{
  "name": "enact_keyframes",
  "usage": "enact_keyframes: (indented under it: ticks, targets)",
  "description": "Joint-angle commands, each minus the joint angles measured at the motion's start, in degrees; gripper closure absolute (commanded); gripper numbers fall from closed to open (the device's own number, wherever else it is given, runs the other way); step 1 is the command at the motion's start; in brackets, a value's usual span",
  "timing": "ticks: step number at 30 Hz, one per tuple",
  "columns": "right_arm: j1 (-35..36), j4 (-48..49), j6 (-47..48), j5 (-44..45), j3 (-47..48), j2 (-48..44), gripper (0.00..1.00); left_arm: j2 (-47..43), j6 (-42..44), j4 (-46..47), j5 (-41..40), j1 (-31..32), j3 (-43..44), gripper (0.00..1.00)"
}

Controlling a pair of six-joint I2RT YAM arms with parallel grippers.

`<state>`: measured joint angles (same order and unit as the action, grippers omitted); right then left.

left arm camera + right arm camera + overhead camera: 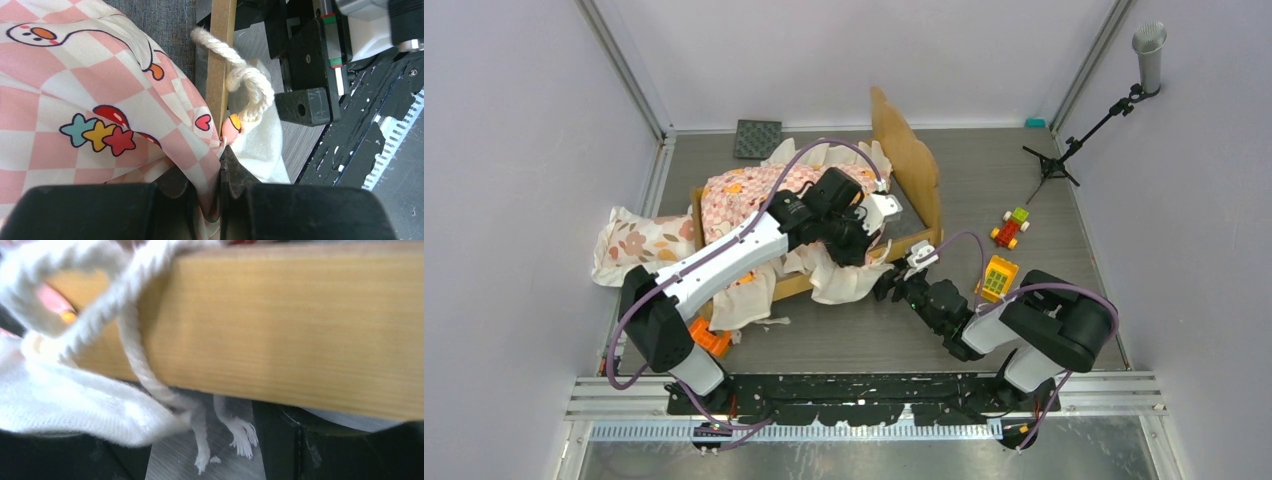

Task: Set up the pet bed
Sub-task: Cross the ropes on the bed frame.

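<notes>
Left claw [212, 176] fills the bottom of its wrist view, clenched on a fold of the pink-checkered sheet [75, 90], right against the near rail [221, 60] of the bed. Sheet print there: three stars in a row (teal, yellow, red), one red heart, part of a duck. One white rope [250, 80] loops round the rail beside the pinch. In the right wrist view two frayed rope ends hang below the rail.

Right claw [894, 287] is released, fingers wide apart, holding nothing, just off the bed's near right corner.

One pet bed [914, 165] sits mid-bench, wavy headboard upright at its right end. The sheet is heaped over it, with white ruffle spilling over the near rail onto the bench [1024, 170].

One floral pillow [639, 245] lies at the bed's left end, touching it. Two toys lie right of the bed: a small car [1011, 227] and a yellow block [999, 277]. One dark grey square pad [757, 138] lies at the far edge. One microphone [1149, 55] stands on a tripod at far right.
</notes>
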<state>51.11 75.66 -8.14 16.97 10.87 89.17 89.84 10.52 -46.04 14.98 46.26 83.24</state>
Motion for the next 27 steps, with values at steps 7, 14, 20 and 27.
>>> enact_keyframes:
  ticks: [7, 14, 20, 27]
  targets:
    - [0.1, 6.7, 4.4, 2.6, 3.9, 2.4, 0.52, -6.0, 0.4, 6.1, -1.5, -0.8, 4.5, 1.00]
    - [0.1, 6.6, -2.4, 5.6, -0.1, -1.1, 0.99, -6.1, -0.3, 7.0, -1.4, -0.9, 2.7, 1.00]
    - [0.0, -4.3, -12.2, 7.6, -1.5, -7.0, 0.99, -4.9, -3.2, 10.2, 2.1, -0.9, -1.6, 1.00]
    - [0.1, -36.4, -24.6, 12.1, 1.0, -22.2, 0.99, -6.2, -7.0, 17.5, 3.3, -0.9, -9.8, 0.98]
